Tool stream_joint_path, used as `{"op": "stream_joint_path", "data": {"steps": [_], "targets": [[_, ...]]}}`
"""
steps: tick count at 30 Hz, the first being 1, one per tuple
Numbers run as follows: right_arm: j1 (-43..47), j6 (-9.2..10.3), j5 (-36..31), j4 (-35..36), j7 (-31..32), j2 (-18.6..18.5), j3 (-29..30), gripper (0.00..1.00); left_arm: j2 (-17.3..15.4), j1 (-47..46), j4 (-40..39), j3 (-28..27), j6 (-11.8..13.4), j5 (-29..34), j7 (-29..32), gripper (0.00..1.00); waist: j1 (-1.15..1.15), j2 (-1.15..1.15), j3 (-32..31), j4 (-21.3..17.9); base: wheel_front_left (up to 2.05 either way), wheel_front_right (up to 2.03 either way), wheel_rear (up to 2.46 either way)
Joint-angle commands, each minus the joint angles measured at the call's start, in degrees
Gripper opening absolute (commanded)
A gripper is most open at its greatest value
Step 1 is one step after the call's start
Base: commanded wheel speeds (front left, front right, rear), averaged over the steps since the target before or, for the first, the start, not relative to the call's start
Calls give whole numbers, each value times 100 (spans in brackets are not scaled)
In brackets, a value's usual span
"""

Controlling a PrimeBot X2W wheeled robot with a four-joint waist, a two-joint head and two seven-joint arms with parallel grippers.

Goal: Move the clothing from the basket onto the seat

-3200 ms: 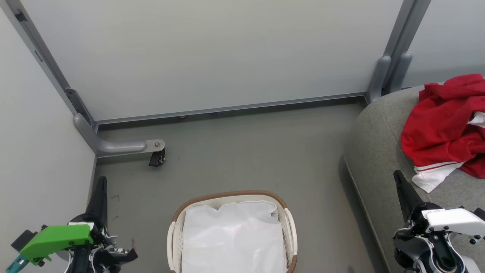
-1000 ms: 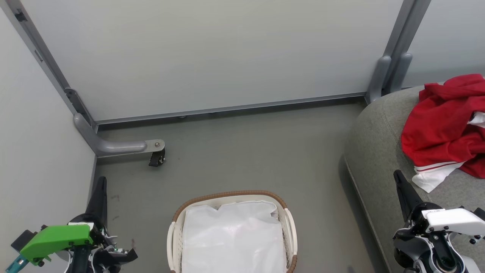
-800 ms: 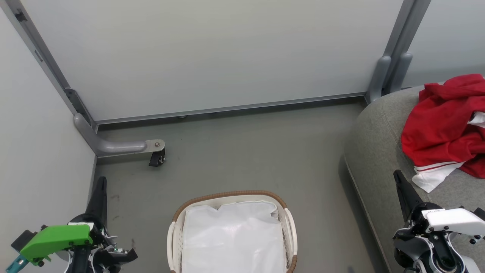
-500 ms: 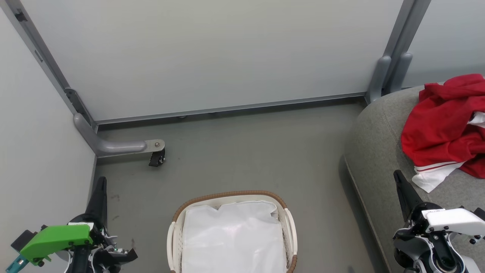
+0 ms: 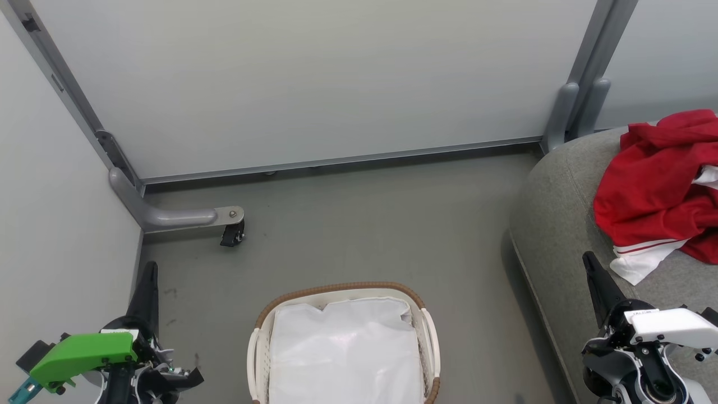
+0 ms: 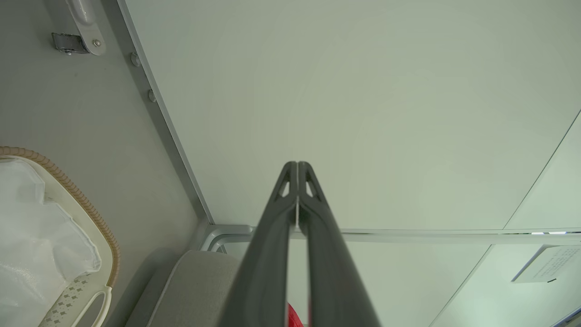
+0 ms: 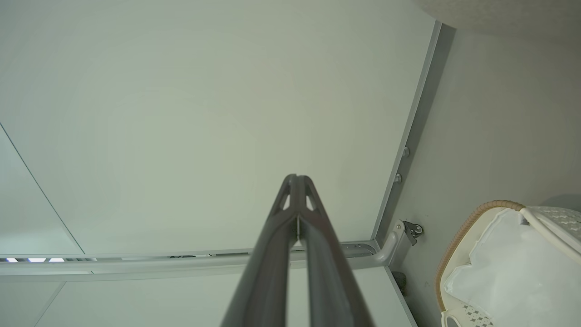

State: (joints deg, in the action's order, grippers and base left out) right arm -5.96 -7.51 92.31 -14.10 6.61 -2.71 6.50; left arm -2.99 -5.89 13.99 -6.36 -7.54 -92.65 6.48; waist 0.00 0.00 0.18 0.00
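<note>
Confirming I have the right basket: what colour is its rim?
Brown woven rim on the white basket; head view shows it best.

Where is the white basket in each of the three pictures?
Head view: the basket sits at the bottom middle, on the floor.
Left wrist view: the basket is at the lower left edge.
Right wrist view: the basket is in the lower right corner.
Shared landmark: the grey partition foot with its little wheel, seen in all three.

Pale grey partition panel (image 5: 314, 78) across back; second panel (image 5: 50, 213) at left, meeting it in corner. Grey metal frame posts (image 5: 590, 45) at right. Curved metal foot (image 5: 174, 216) with black caster (image 5: 231, 235). Matte grey floor (image 5: 370, 224), faintly scuffed. Light even, diffuse.
</note>
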Motion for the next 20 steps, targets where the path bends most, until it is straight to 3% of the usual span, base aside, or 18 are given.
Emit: {"op": "stream_joint_path", "data": {"steps": [1, 20], "targets": [[-47, 4, 20, 24, 6, -33, 10, 0, -6, -64, -5, -21, 10, 26, 10, 0, 0, 0, 0, 0, 0, 0, 0], [-47, 4, 21, 23, 6, -33, 9, 0, -2, -64, -5, -25, 10, 28, 16, 0, 0, 0, 0, 0, 0, 0, 0]]}}
